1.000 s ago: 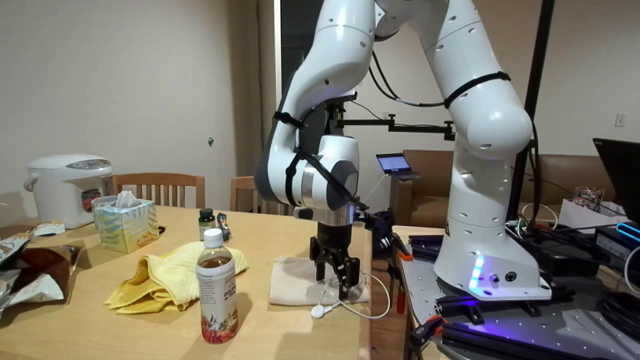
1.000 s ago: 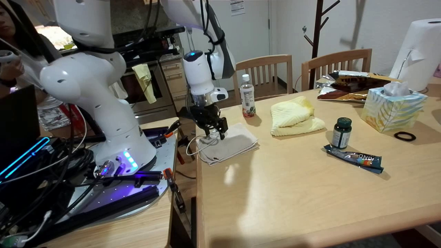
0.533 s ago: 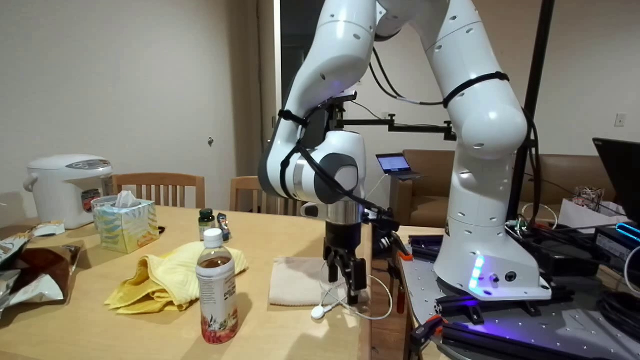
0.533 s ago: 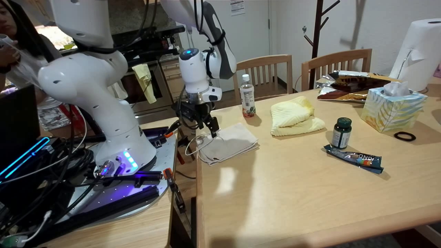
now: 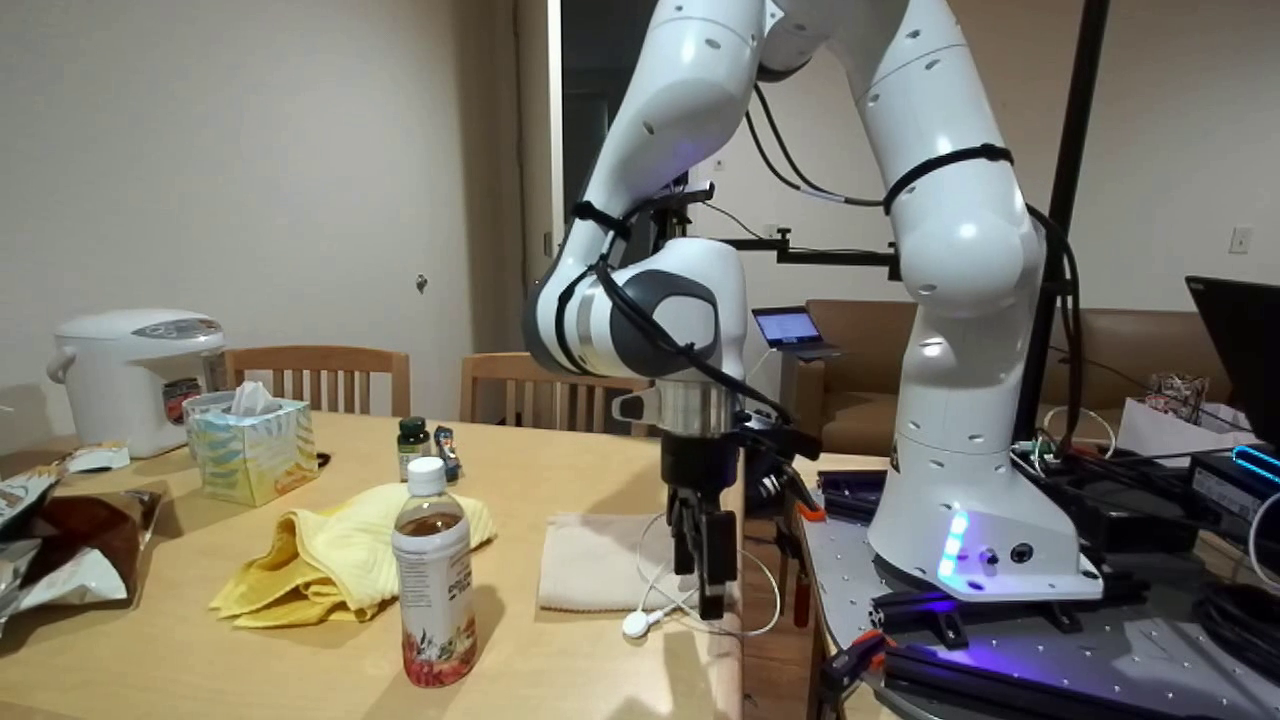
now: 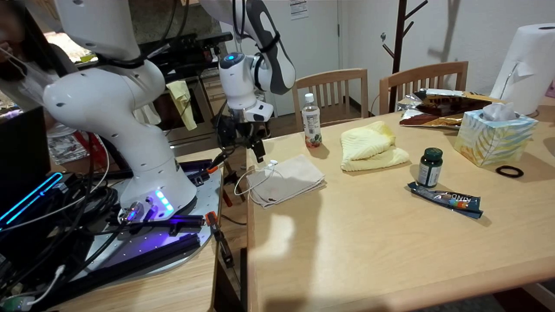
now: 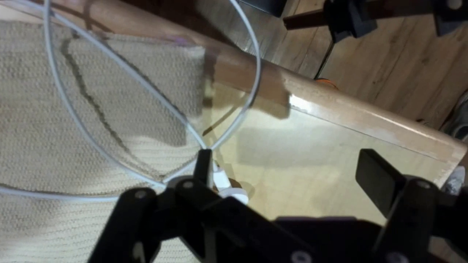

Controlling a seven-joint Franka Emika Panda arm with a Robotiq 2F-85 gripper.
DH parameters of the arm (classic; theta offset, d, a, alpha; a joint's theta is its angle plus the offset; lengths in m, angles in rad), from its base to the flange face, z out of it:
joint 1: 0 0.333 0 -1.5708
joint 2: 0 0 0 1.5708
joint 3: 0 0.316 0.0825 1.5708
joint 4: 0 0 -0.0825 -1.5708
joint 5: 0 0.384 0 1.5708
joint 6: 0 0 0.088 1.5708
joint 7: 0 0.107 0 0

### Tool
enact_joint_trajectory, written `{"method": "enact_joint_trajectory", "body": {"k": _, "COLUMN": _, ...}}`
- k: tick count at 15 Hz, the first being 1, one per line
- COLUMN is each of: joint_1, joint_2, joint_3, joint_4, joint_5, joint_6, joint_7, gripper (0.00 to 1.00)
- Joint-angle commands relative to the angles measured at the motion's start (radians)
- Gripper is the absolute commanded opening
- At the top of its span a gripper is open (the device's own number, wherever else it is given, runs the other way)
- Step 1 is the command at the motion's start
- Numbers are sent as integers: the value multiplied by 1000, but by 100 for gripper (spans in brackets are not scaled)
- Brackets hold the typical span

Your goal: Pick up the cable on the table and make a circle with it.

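We found the gripper (image 7: 290, 173) with its fingers (image 7: 380, 179) set wide apart. We located the cable (image 7: 158, 94) on the table (image 5: 560, 455), lying partly across a folded cloth (image 7: 73, 164). It was thin, white and loosely looped, with strands crossing. In the wrist view, with the upper crossing as centre, we noted the flat round end (image 7: 237, 194) at five o'clock and a loop running toward one o'clock, out past the table edge.

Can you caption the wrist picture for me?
The open gripper hovers near a white cable looping across a beige cloth.
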Motion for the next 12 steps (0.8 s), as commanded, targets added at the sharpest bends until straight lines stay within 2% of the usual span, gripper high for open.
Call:
{"method": "enact_joint_trajectory", "body": {"k": 1, "joint_1": -116, "joint_2": -9, "joint_3": 129, "joint_4": -22, "joint_5": 0, "joint_6": -1, "joint_7": 117, "gripper": 100}}
{"method": "enact_joint_trajectory", "body": {"k": 4, "joint_1": -178, "joint_2": -37, "joint_3": 213, "joint_4": -31, "joint_5": 0, "joint_6": 0, "joint_7": 252, "gripper": 100}}
{"method": "enact_joint_trajectory", "body": {"k": 6, "joint_1": -184, "joint_2": -61, "joint_3": 237, "joint_4": -41, "joint_5": -1, "joint_6": 0, "joint_7": 367, "gripper": 100}}
{"method": "enact_joint_trajectory", "body": {"k": 10, "joint_1": -112, "joint_2": -127, "joint_3": 193, "joint_4": -84, "joint_5": -1, "joint_6": 1, "joint_7": 614, "gripper": 100}}
{"method": "enact_joint_trajectory", "body": {"k": 12, "joint_1": -91, "joint_2": -137, "joint_3": 182, "joint_4": -109, "joint_5": -7, "joint_6": 1, "joint_7": 694, "gripper": 100}}
